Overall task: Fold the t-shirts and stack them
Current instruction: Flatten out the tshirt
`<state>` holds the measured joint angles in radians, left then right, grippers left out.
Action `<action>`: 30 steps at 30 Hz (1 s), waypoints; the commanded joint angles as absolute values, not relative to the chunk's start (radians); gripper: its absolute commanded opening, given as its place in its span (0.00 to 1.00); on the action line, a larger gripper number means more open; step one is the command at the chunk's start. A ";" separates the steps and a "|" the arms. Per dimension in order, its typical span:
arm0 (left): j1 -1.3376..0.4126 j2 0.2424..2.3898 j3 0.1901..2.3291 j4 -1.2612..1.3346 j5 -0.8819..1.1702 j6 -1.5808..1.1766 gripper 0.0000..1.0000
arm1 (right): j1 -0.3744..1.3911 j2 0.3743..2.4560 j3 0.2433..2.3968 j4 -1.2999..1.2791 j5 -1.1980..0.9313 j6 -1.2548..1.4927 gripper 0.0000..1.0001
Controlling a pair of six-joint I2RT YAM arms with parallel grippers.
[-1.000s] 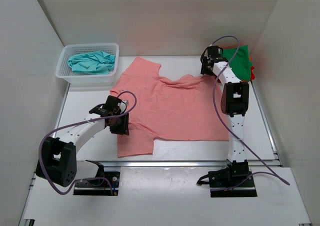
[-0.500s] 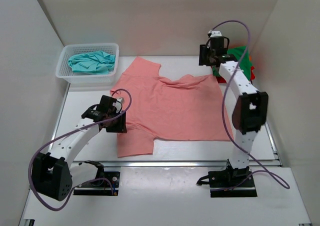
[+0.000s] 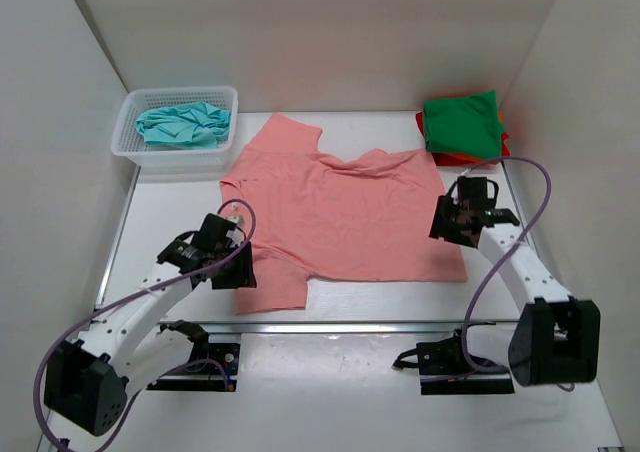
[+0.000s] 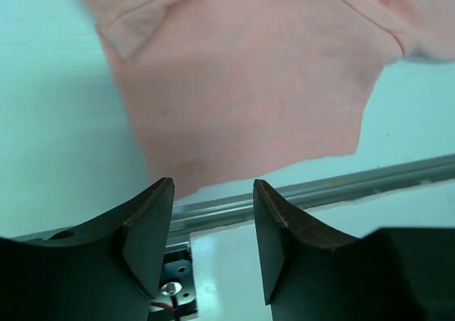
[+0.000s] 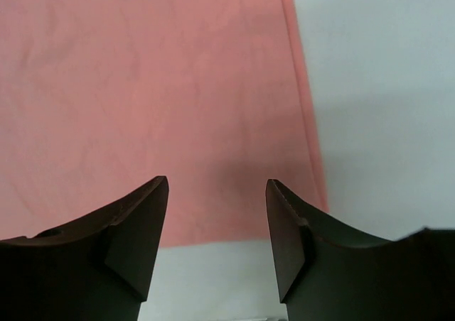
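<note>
Left end effector (image 4: 212,186) and right end effector (image 5: 217,182) gape over salmon t-shirt (image 3: 340,212) edges.

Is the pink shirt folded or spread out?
Spread out: the pink shirt lies flat on the table, both sleeves and the hem showing, nothing doubled over.

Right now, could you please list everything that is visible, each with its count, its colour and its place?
salmon pink t-shirt: 1, salmon pink, spread flat mid-table
teal t-shirt: 1, teal, crumpled in the basket
green t-shirt: 1, green, folded, on top of the far-right stack
red-orange cloth: count unclear, red to orange, under the green t-shirt
mesh basket: 1, white, far-left corner
table: 1, white
left gripper: 1, black, open, over the salmon shirt's near-left part
right gripper: 1, black, open, over its near-right corner
</note>
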<state>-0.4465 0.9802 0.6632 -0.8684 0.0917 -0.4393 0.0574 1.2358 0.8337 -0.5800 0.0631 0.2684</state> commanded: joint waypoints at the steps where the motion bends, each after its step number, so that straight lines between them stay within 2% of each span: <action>1: -0.448 0.913 0.614 -0.839 0.049 -0.592 0.59 | 0.055 1.097 0.787 -0.511 0.008 0.340 0.55; 6: -0.439 0.815 0.441 -0.773 0.002 -0.768 0.69 | 0.029 1.054 0.744 -0.494 -0.043 0.339 0.56; 10: -0.416 0.785 0.426 -0.758 -0.112 -0.837 0.71 | 0.002 1.043 0.727 -0.483 -0.074 0.305 0.57; 13: -0.402 0.827 0.429 -0.732 -0.121 -0.853 0.73 | -0.054 1.022 0.704 -0.468 -0.104 0.290 0.58; 16: -0.456 0.876 0.454 -0.706 -0.219 -0.884 0.74 | -0.081 1.015 0.683 -0.459 -0.114 0.273 0.59; 19: -0.437 0.999 0.445 -0.638 -0.213 -0.839 0.74 | -0.121 1.035 0.680 -0.462 -0.111 0.235 0.62; 23: -0.463 1.038 0.436 -0.575 -0.216 -0.857 0.73 | -0.127 1.060 0.683 -0.479 -0.074 0.207 0.64; 26: -0.460 1.052 0.428 -0.532 -0.207 -0.841 0.69 | -0.129 1.077 0.676 -0.486 -0.066 0.206 0.65; 28: -0.457 1.093 0.428 -0.529 -0.184 -0.812 0.56 | -0.136 1.084 0.675 -0.489 -0.064 0.193 0.65; 29: -0.468 1.104 0.429 -0.529 -0.181 -0.796 0.55 | -0.138 1.089 0.681 -0.500 -0.057 0.192 0.66; 30: -0.469 1.123 0.430 -0.526 -0.169 -0.781 0.45 | -0.135 1.095 0.678 -0.506 -0.055 0.189 0.66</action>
<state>-0.4595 1.0714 0.4553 -0.5411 -0.1982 -0.8219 -0.1268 1.0855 0.6750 -0.5034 -0.0822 0.2165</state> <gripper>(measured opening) 0.491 0.655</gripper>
